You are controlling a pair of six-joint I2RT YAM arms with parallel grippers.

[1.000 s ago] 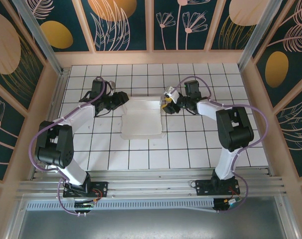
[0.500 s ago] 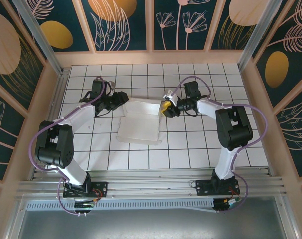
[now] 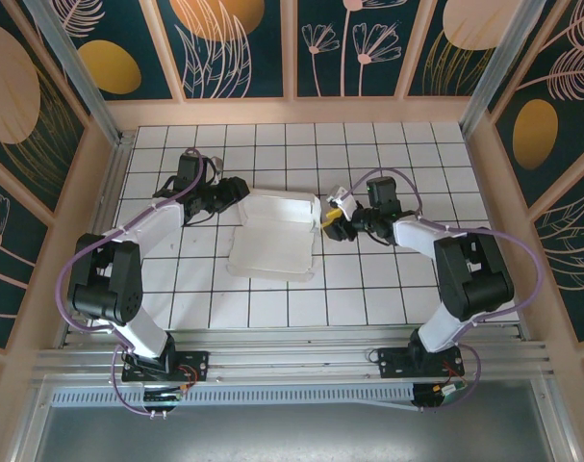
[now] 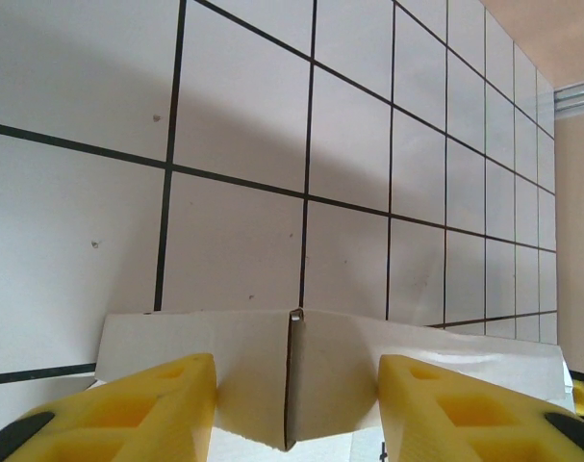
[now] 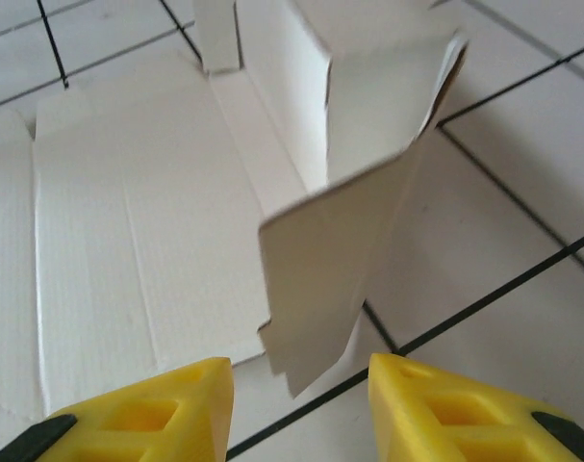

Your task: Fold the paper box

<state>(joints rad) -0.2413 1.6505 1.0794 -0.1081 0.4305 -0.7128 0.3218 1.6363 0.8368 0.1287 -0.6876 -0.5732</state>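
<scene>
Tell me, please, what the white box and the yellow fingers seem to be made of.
The paper box looks like thin, matt white cardboard: sharp creases, faint ribbing, thin edges. The yellow fingers look like plastic, probably: smooth, slightly shiny.

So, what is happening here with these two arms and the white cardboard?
Two robot arms are folding a white paper box that lies partly folded in the middle of the tiled table. The left gripper is at the box's far left corner, jaws open on either side of a raised wall. The right gripper is at the box's right side, also open, facing an upright side flap. The base panel lies flat and the box is not closed yet.
</scene>
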